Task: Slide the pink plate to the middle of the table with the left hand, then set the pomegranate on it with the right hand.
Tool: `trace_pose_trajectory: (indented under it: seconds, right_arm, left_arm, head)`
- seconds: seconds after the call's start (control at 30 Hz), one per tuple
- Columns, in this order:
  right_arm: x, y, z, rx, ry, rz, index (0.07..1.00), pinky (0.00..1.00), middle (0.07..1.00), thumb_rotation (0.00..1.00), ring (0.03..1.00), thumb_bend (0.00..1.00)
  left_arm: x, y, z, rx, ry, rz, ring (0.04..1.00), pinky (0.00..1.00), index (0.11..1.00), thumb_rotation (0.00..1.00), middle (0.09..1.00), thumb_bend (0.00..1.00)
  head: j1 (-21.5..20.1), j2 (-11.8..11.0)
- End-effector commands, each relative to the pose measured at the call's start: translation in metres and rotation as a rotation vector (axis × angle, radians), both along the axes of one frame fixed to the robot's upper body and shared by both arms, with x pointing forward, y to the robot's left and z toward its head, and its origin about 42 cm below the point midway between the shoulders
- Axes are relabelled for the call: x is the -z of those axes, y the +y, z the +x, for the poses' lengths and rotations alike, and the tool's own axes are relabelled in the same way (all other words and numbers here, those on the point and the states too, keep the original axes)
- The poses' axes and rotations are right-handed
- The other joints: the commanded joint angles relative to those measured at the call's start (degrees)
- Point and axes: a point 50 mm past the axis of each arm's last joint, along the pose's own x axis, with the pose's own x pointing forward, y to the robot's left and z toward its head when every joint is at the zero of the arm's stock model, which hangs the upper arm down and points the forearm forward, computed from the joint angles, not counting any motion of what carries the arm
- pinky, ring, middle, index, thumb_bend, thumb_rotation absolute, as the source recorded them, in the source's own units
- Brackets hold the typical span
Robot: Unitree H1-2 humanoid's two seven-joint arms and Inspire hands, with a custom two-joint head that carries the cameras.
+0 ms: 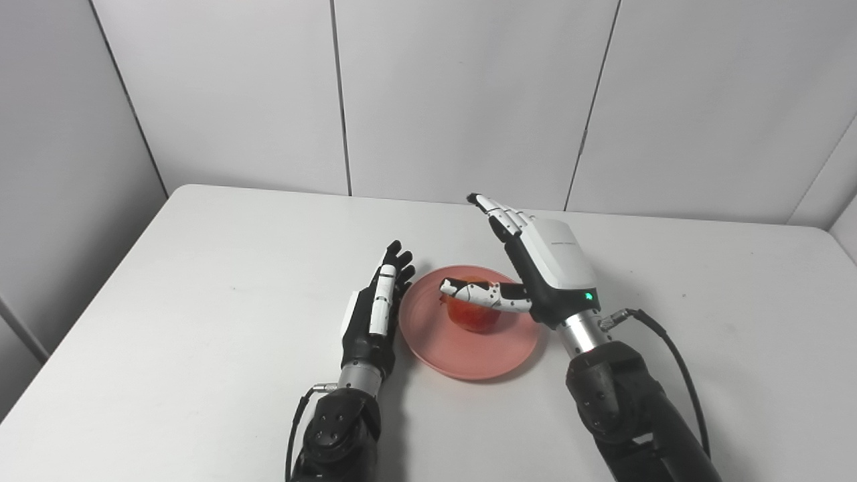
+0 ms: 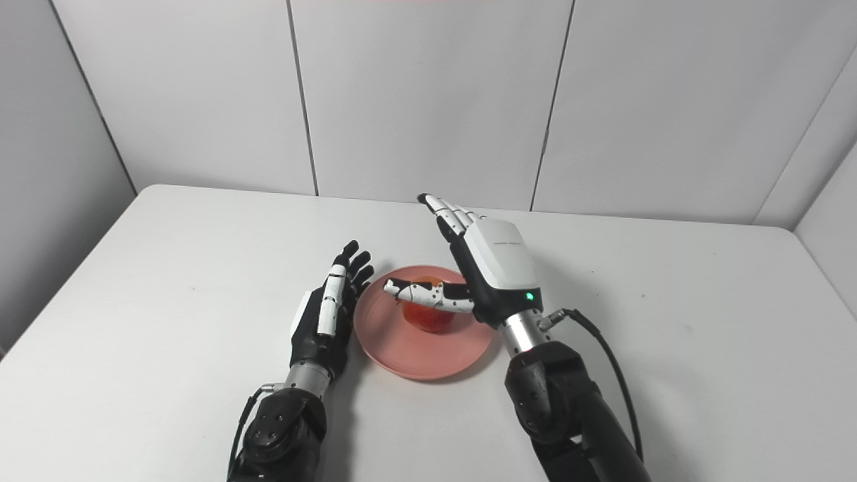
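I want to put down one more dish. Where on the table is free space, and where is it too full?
The table is bare left of the left hand, right of the right hand, and along the far edge by the wall. The middle is crowded: the pink plate holds the pomegranate, with one hand close on each side.

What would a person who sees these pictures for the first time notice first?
The eye goes first to the pink plate near the middle of the white table, with the red pomegranate lying on it. The right hand stands open just right of the fruit, its thumb across the front of it. The left hand is open beside the plate's left rim.
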Motion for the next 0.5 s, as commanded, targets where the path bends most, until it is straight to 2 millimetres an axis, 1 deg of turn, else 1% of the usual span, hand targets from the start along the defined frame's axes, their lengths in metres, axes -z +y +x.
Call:
trace_pose_trajectory:
  seconds: [0.0,0.13,0.17,0.27,0.3,0.33,0.4,0.47]
  right_arm:
    - [-0.021,-0.003,-0.001,-0.02,-0.079,0.074,0.889,0.7,0.873,0.9,0.819,0.82]
    - [-0.019,-0.019,-0.005,0.004,-0.049,0.13,0.879,0.71,0.863,0.92,0.812,0.8]
    - [-0.017,-0.024,-0.007,0.014,-0.018,0.159,0.878,0.71,0.861,0.92,0.812,0.8]
    - [-0.014,-0.031,-0.01,0.025,0.031,0.204,0.895,0.73,0.875,0.95,0.831,0.78]
    - [-0.011,-0.035,-0.013,0.033,0.042,0.215,0.893,0.74,0.879,0.98,0.839,0.76]
    - [-0.01,-0.038,-0.015,0.039,0.051,0.223,0.892,0.74,0.88,0.98,0.84,0.75]
    - [-0.005,-0.047,-0.02,0.046,0.064,0.25,0.885,0.75,0.883,1.0,0.847,0.71]
    - [0.001,-0.054,-0.024,0.052,0.093,0.292,0.888,0.79,0.89,1.0,0.864,0.68]
  left_arm:
    - [-0.008,-0.004,0.006,0.008,-0.023,-0.005,0.93,0.93,0.945,1.0,0.941,0.42]
    - [-0.008,-0.003,0.005,0.006,-0.02,-0.001,0.928,0.92,0.946,1.0,0.942,0.43]
    - [-0.008,-0.002,0.004,0.008,-0.021,0.0,0.928,0.92,0.946,1.0,0.942,0.43]
    - [-0.008,-0.001,0.003,0.011,-0.023,0.003,0.931,0.93,0.946,1.0,0.945,0.42]
    - [-0.008,0.0,0.003,0.014,-0.024,0.007,0.932,0.93,0.947,1.0,0.946,0.43]
    - [-0.008,0.0,0.003,0.016,-0.024,0.009,0.933,0.93,0.948,1.0,0.946,0.43]
    - [-0.009,0.001,0.002,0.02,-0.024,0.012,0.933,0.94,0.95,1.0,0.947,0.43]
    - [-0.008,0.003,0.001,0.023,-0.024,0.016,0.937,0.94,0.952,1.0,0.95,0.43]
  head:
    - [0.08,0.0]
    - [-0.1,-0.08]
    - [-0.31,-0.11]
    - [-0.47,-0.14]
    - [-0.62,-0.16]
    - [-0.62,-0.16]
    - [-0.78,-0.24]
    - [-0.92,-0.37]
